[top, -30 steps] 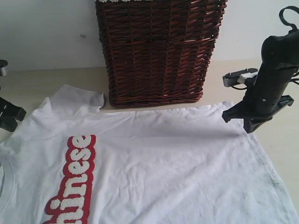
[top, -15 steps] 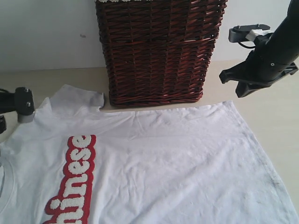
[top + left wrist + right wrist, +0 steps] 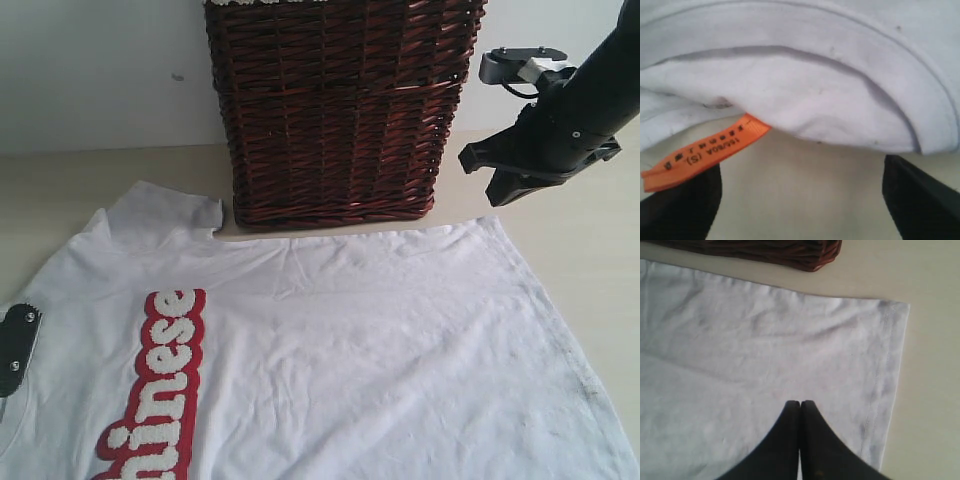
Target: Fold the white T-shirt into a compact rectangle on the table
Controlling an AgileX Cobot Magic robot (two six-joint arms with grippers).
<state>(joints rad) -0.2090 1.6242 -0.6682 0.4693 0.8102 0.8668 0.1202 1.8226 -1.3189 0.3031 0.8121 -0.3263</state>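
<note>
The white T-shirt (image 3: 340, 350) lies spread flat on the table (image 3: 590, 250), its red band of fuzzy lettering (image 3: 165, 385) at the left. In the left wrist view my left gripper (image 3: 801, 200) is open, its dark fingers (image 3: 682, 207) wide apart low over bare table just short of the collar (image 3: 805, 105) and the orange tag (image 3: 702, 152). Only a black piece of that gripper (image 3: 15, 350) shows at the exterior view's left edge. My right gripper (image 3: 800, 407) is shut on nothing and hangs above the shirt's hem corner (image 3: 890, 340). In the exterior view it (image 3: 520, 170) is raised at the back right.
A tall dark wicker basket (image 3: 340, 110) stands at the back centre, just behind the shirt's far edge; its base (image 3: 790, 250) shows in the right wrist view. A white wall (image 3: 100, 70) rises behind. Bare table (image 3: 935, 405) lies to the right of the hem.
My right gripper rose off the shirt's far right corner and drew back toward the wall. The left arm swung from the back left down to the collar at the left edge.
</note>
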